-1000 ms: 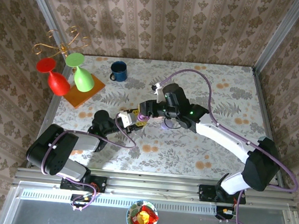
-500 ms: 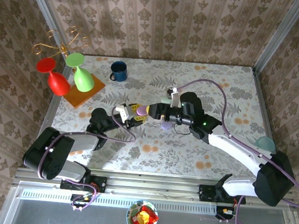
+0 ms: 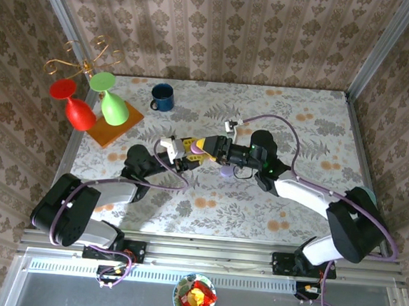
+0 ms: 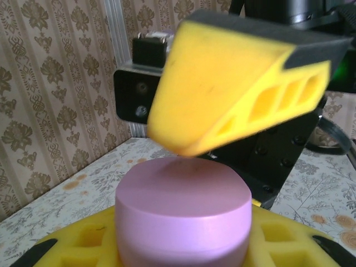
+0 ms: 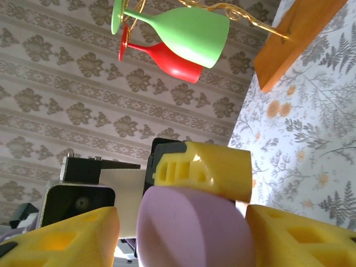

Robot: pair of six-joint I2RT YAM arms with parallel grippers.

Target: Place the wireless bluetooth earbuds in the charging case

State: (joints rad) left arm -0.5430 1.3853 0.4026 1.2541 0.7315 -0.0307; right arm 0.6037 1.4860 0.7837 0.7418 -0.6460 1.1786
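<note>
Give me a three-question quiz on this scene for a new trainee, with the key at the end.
1. True or false: the blue mug stands on the orange board.
2. Which is nearer the mug? A: the red glass. B: the green glass.
3. Fill in: the left end effector is shut on a ____ case.

Key
1. False: the mug stands on the table, beside the board.
2. B.
3. Purple.
</note>
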